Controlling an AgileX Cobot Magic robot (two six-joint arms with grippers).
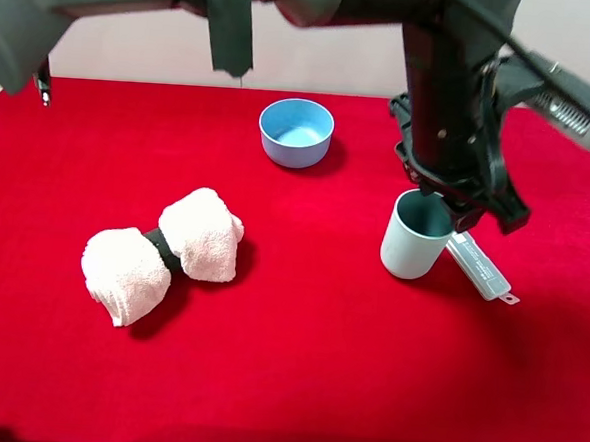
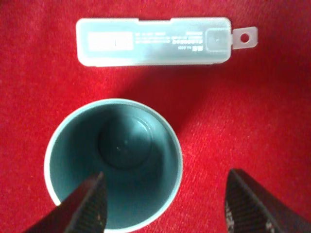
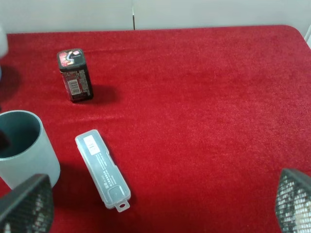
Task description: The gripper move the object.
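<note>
Mostly red cloth (image 1: 295, 381), cup (image 1: 411, 250), pale wall (image 1: 315, 62)

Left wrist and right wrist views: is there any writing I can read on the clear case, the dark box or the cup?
case: a pale label and printed lines, too blurred to read.
box: a barcode and a red picture label, too small to read.
cup: no text shows.

Teal-green cup (image 1: 411, 250) stands upright, empty; the left claw (image 2: 165, 175), spread, apparently straddles its rim.
</note>
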